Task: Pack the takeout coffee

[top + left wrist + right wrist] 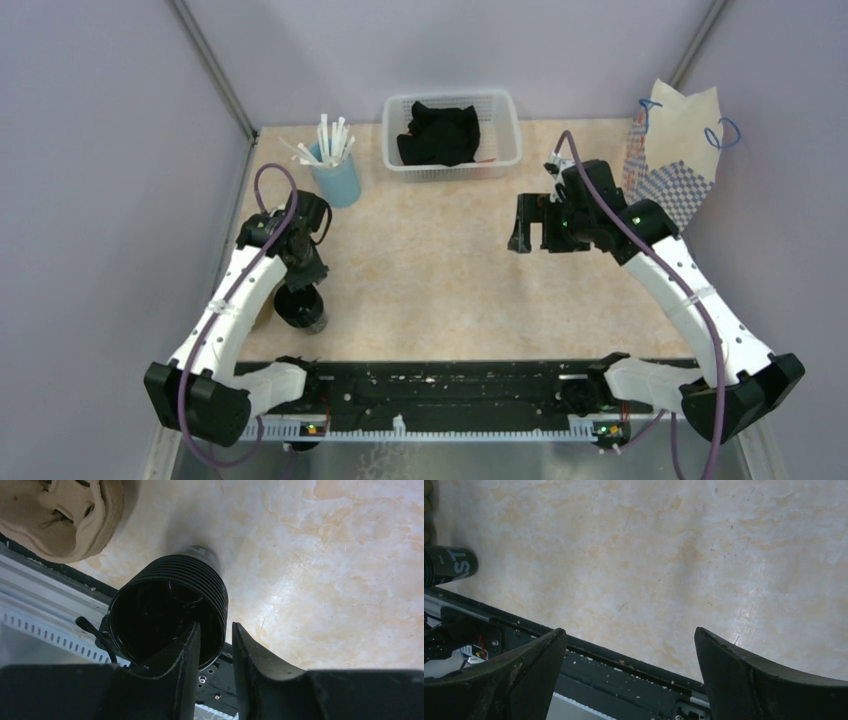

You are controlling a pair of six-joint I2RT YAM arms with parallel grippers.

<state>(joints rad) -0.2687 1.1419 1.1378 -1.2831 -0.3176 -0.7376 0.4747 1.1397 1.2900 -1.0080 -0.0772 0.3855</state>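
Observation:
No pale paper cups with dark lids show in any view. The brown moulded-pulp carrier [55, 515] lies at the table's near left, mostly hidden under my left arm in the top view. A stack of nested dark cups stands open-topped beside it and also shows in the left wrist view [167, 612]. My left gripper [216, 630] hangs over its rim with one finger inside and one outside, and a thin gap shows beside the wall. My right gripper [530, 225] is wide open and empty above the bare table; it also shows in the right wrist view [630, 635].
A blue cup of white straws [335, 170] stands at the back left. A white basket [500, 150] with a black cloth stands at the back middle. A patterned paper bag [675, 150] stands at the back right. A dark rail [450, 385] runs along the near edge.

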